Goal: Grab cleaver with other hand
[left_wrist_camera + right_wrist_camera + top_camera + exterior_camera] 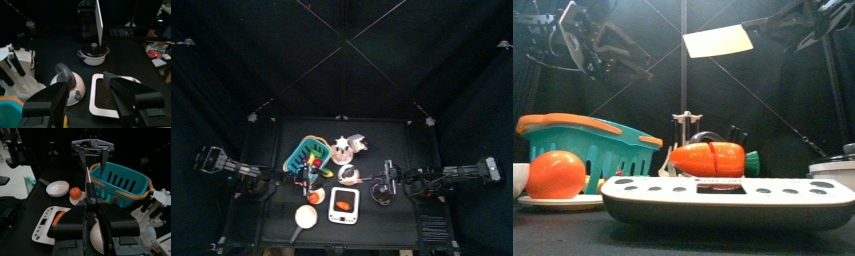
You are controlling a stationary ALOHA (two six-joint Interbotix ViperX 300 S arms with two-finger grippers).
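Cleaver [99, 21] held aloft over the counter [133, 60] in the right hand [89, 203], clamped on its handle, blade up, long axis horizontal; left hand [90, 97], wide open and empty, faces it from nearby.

black curtains [342, 60], small black table [398, 222]
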